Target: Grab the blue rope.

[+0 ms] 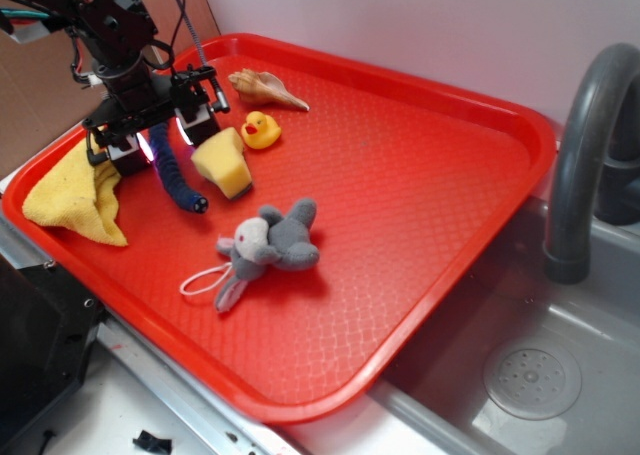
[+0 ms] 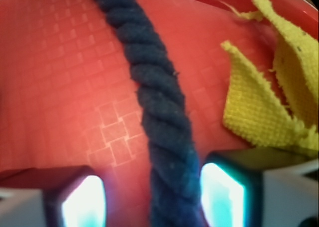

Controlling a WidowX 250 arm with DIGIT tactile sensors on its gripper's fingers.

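Parted, with nothing clamped yet: gripper (image 2: 152, 194) straddling the blue rope (image 2: 159, 117). Running lengthwise between the fingertips (image 2: 82, 199), nearer the right-hand pad, long axis crosswise to the closing line. Probably only needs squeezing shut.

You see a fuzzy, matt, twisted blue rope (image 2: 162, 122) on a glossy red plastic tray (image 1: 420, 155) with a waffle texture; the yellow cloth (image 2: 259, 112) is coarse woven, frayed.

Bright, even light with soft shadows outside; the wrist view is blurred, its glowing fingers (image 2: 222, 197) overexposed.
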